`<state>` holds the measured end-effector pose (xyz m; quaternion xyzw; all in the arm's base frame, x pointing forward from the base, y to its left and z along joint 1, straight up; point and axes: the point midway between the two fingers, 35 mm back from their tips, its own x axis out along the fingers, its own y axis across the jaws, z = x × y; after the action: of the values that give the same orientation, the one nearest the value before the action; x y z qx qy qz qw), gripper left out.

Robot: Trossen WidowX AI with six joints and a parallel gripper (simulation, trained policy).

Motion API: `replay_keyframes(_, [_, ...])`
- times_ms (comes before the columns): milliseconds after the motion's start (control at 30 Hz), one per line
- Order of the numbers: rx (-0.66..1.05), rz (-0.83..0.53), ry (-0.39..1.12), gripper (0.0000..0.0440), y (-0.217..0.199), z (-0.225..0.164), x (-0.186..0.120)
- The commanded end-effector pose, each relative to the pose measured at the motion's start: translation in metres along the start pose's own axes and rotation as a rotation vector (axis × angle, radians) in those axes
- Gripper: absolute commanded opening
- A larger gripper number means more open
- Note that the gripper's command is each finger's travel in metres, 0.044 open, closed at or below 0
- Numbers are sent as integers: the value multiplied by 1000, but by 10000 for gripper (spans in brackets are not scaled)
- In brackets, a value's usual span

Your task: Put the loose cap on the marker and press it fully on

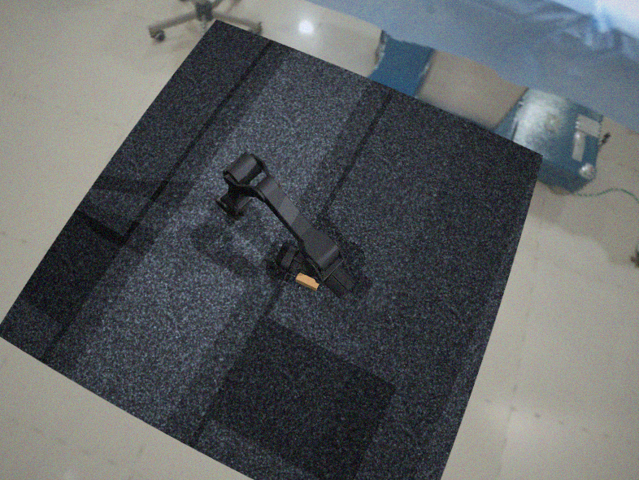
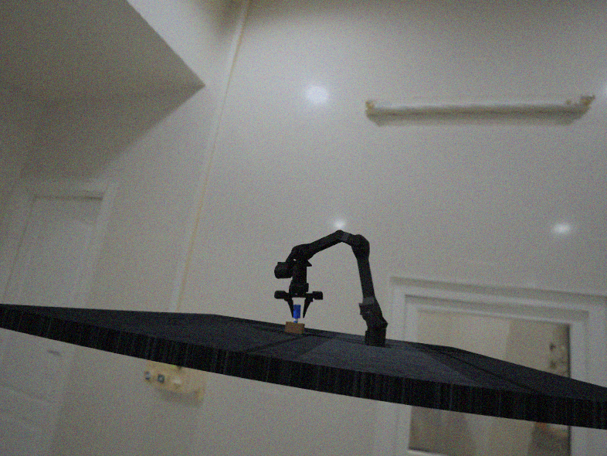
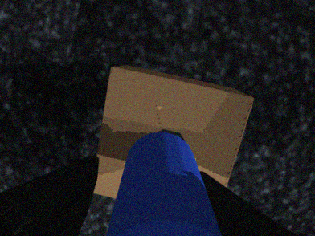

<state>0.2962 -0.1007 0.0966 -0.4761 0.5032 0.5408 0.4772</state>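
The block (image 1: 306,285) (image 2: 294,328) (image 3: 173,98) sits flat on the surface (image 1: 433,247) (image 2: 343,362), and by the look of it its job is to keep the marker (image 2: 295,321) on end so a cap can be pushed on from above with one arm. The blue cap (image 2: 296,311) (image 3: 162,189) stands upright over the block, on the marker's upper end, with a short paler piece showing between cap and block in the exterior view. Whether that piece means the cap is short of its click, I cannot tell. The hand (image 2: 298,314) points straight down, its fingers apart on either side of the cap, with a gap showing at one side at least; it grips nothing. Straddling the cap this way probably serves to let go without dragging it sideways, since the marker and block seem to be holding it up now. The task looks near its end, if the cap is fully on. The next move would call for a straight lift with the fingers well spread; a sideways brush could tilt the cap or shift the block.
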Motion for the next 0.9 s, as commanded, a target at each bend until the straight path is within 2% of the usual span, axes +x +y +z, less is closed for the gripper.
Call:
replay_keyframes(0, [-18, 57, -32, 217, 14, 8, 8])
replay_keyframes(133, [-26, 53, -39, 278, 16, 10, 8])
replay_keyframes(367, [-36, 15, -37, 440, 15, 12, 5])
replay_keyframes(867, [-55, -112, 4, 440, 9, 10, -40])
